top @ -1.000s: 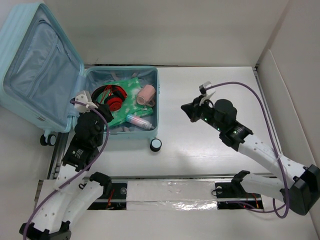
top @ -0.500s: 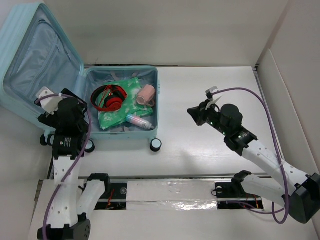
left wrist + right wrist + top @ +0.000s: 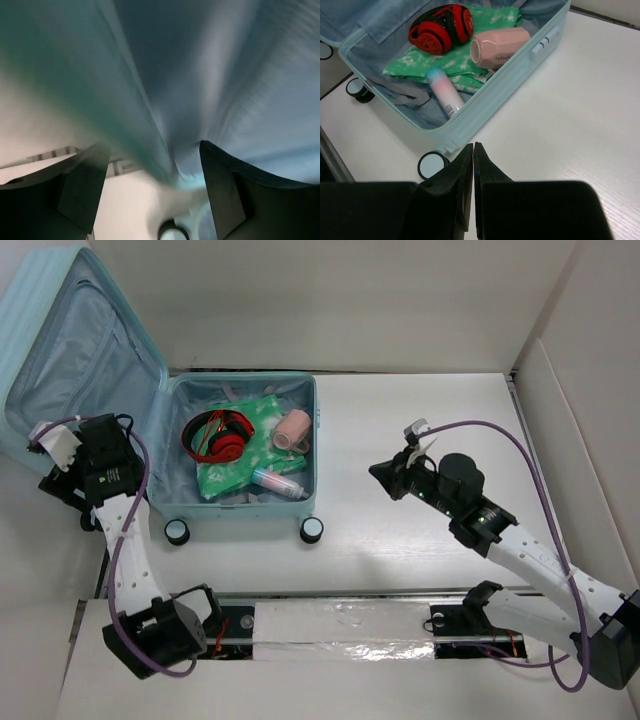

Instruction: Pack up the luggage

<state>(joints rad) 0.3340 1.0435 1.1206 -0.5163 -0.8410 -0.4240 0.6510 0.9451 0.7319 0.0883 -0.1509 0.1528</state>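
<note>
From above, the luggage [image 3: 250,508] lies open at the table's [image 3: 430,410] left end. Its lid [image 3: 80,360] stands tilted back past the left edge. The base holds headphones [image 3: 220,435], a cup [image 3: 293,428] and a tube [image 3: 278,482] on a green pack [image 3: 235,472]. Two wheels [image 3: 312,530] sit at its near edge. The left gripper [image 3: 55,475] is outside the lid's lower left rim, off the table. The right gripper [image 3: 380,473] hovers over bare table right of the luggage, with wide open surface around it.

The left wrist view is blurred. The left gripper [image 3: 152,150] has its fingers [image 3: 82,190] spread, and the lid's aqua rim [image 3: 125,115] runs between them; I cannot tell if they touch it.

In the right wrist view, the right gripper [image 3: 473,150] is pressed together and holds nothing. It is just clear of the luggage's near corner [image 3: 455,137], by a wheel [image 3: 432,164]. The headphones [image 3: 440,27], cup [image 3: 497,45] and tube [image 3: 445,92] lie inside.
</note>
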